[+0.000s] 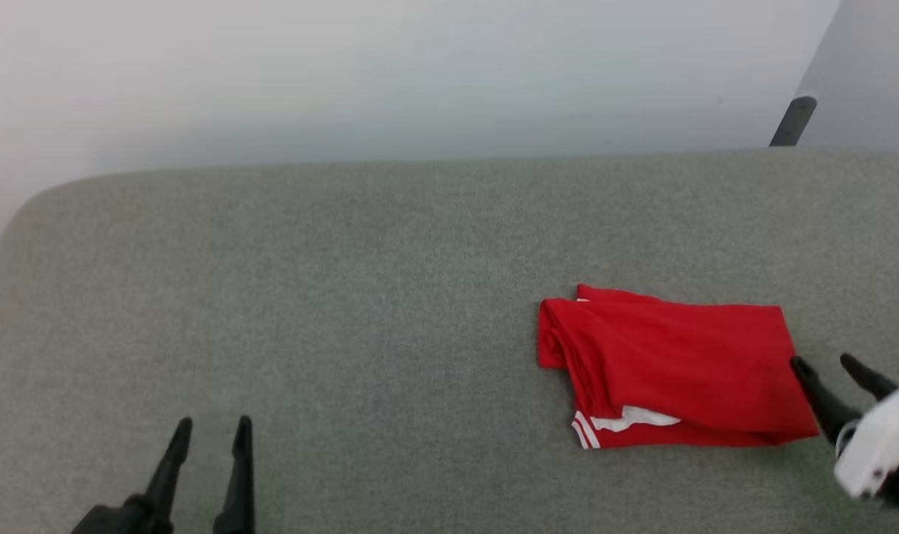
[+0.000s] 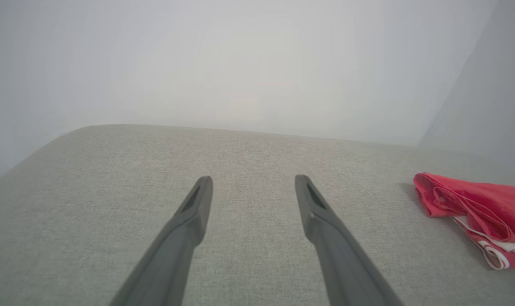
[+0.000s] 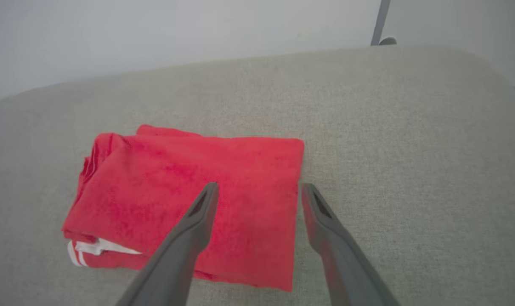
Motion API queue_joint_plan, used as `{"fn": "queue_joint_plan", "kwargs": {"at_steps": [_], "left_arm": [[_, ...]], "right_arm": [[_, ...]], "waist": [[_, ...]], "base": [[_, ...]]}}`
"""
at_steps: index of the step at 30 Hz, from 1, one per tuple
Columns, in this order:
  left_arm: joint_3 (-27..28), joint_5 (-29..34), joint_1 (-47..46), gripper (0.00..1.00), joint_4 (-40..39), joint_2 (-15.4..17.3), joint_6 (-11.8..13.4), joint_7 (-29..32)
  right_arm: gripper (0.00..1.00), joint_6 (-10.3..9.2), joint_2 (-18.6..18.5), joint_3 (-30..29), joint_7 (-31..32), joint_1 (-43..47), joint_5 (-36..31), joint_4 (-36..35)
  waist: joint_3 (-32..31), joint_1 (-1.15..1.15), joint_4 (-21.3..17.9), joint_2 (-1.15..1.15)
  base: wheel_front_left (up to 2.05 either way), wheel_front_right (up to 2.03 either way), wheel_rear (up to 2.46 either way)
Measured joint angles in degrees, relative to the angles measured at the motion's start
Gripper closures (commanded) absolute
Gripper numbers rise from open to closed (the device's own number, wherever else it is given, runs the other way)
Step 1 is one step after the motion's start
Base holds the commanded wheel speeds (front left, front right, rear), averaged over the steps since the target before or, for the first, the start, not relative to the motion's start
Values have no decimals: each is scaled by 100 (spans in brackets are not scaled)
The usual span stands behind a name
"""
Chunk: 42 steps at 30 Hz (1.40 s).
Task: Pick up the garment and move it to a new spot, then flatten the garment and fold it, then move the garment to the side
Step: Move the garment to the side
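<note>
The garment lies folded on the right of the surface. Our right gripper sits at its right edge, fingers spread, empty; our left gripper, also spread, hangs near left. Pinching one layer could undo our fold.

A broad grey-green, fabric-covered desk with rounded far corners is seen stretching right across the head view, its woven top set against a pale wall. On its right half, towards the near edge, a soft bright red cloth garment is found lying folded into a rough rectangle, laid directly on the weave. A white panel and thin red-and-white striped trim are shown peeking out at its near-left corner. Loose layers are bunched along its left edge; the right edge is laid straight.
</note>
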Motion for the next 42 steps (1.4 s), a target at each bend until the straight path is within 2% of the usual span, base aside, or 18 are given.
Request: {"fn": "queue_joint_plan", "kwargs": {"at_steps": [4, 6, 9, 15, 22, 23, 24, 28, 33, 37, 42], "left_arm": [[-101, -51, -187, 0, 105, 4, 0, 0], [-143, -89, -280, 0, 144, 16, 0, 0], [-232, -135, -423, 0, 167, 31, 0, 0], [-334, -212, -647, 0, 177, 79, 0, 0], [-459, -305, -906, 0, 176, 100, 0, 0], [-460, -305, -915, 0, 187, 105, 0, 0], [-472, -302, -921, 0, 204, 115, 0, 0], [-583, -155, -945, 0, 294, 213, 0, 0], [-699, -62, -1031, 0, 261, 323, 0, 0], [-953, -71, -1248, 0, 166, 539, 0, 0], [-1277, -71, -1805, 0, 100, 824, -1, 0]], "right_arm": [[0, 0, -164, 22, 1386, -761, 506, 701], [0, 0, -367, 104, 2039, -1053, 478, 1051], [0, 0, -421, 153, 2711, -1486, 613, 1390], [0, 0, -339, 286, 3104, -2077, 398, 1894], [0, 0, -270, 423, 3037, -2210, 409, 2301], [52, -1, -276, 438, 2981, -2203, 416, 2310], [100, -1, -276, 452, 2905, -2201, 439, 2305], [100, -1, -152, 459, 2514, -2149, 635, 2245], [100, 0, -175, 494, 1890, -2047, 862, 2046], [100, 4, -461, 433, 1201, -2004, 1098, 1798], [100, 3, -856, 79, 520, -2069, 1249, 1859]], "waist": [[157, 0, 33, 0], [237, 0, 57, 0], [358, 0, 109, 0], [629, 0, 235, 0], [898, 0, 418, 0], [918, 0, 441, 0], [937, 0, 456, 0], [954, 0, 411, 0], [941, 0, 188, 0], [964, 0, -41, 0], [1108, 0, -287, 0]], "base": [[0, 0, 0], [0, 0, 0], [0, 0, 0], [0, 0, 0], [0, 0, 0], [0, 0, 0], [0, 0, 0], [0, 0, 0], [0, 0, 0], [0, 0, 0], [0, 0, 0]]}}
